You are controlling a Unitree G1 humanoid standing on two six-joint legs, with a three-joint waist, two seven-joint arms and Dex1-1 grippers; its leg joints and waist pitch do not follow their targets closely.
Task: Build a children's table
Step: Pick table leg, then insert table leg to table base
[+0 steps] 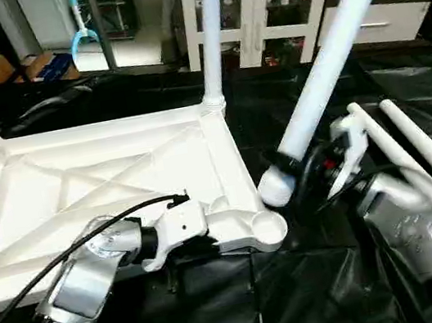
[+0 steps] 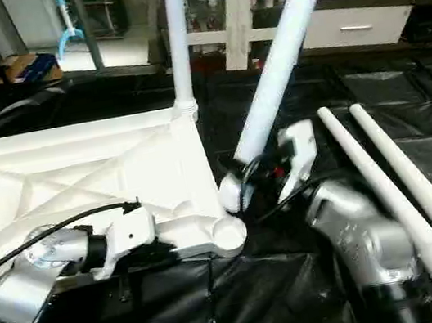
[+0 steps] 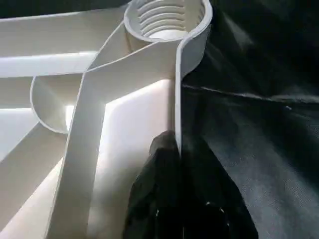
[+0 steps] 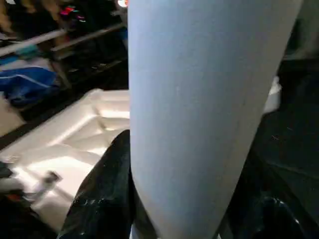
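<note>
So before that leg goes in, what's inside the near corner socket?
The near corner socket shows only its own threads and a bare white floor; no leg is in it. The held leg hangs tilted beside it, outside. The near wall's inside is hidden by the rim.

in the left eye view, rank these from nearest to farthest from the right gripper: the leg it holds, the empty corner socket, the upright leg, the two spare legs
1. Held leg, in the right gripper.
2. Empty corner socket, just to its left, at the tabletop's near corner.
3. Two spare legs, lying flat to its right, side by side.
4. Upright leg, standing at the far corner.
</note>
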